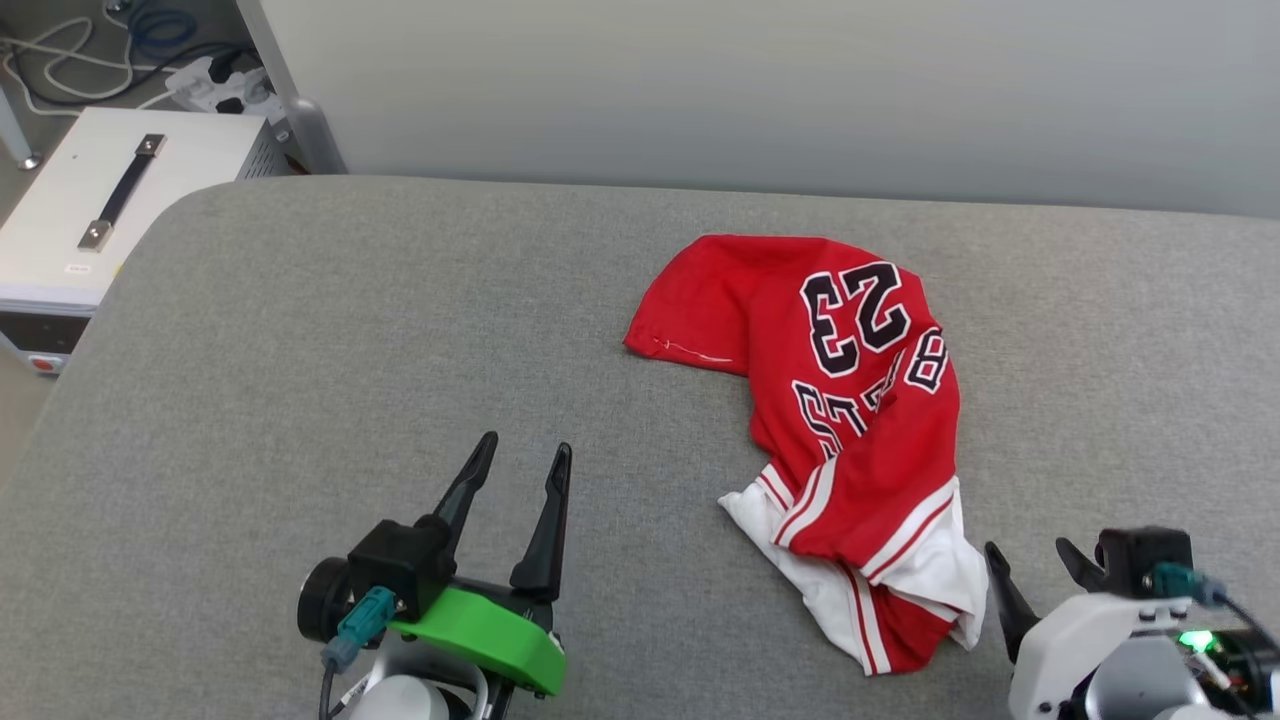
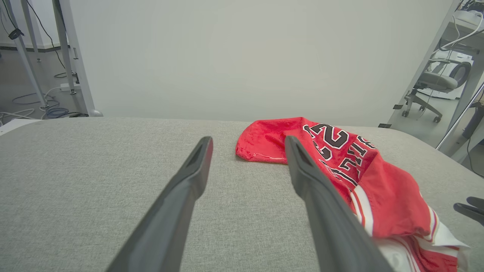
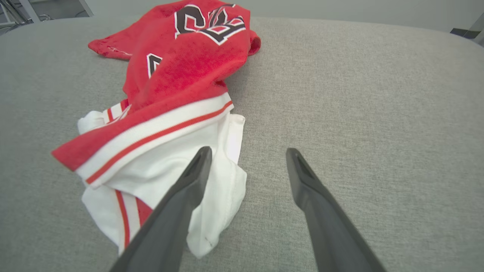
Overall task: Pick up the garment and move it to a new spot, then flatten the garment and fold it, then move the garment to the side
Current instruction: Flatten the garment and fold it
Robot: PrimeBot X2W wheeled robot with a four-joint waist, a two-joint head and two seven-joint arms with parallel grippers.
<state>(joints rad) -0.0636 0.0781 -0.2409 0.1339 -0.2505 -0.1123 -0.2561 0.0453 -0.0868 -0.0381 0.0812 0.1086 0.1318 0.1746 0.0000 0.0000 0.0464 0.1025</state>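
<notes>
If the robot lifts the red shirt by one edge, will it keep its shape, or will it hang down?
The shirt lies crumpled in soft folds, so it will probably hang limp and unfold when lifted. It looks like thin cloth, so it is likely light. Pushed, it would probably bunch up rather than slide, since the grey surface looks like textured fabric.

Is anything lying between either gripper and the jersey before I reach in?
Nothing visible does. Only bare grey padded surface separates the open left gripper from the garment. The open right gripper sits just beside the garment's near white edge, with no object between them.
</notes>
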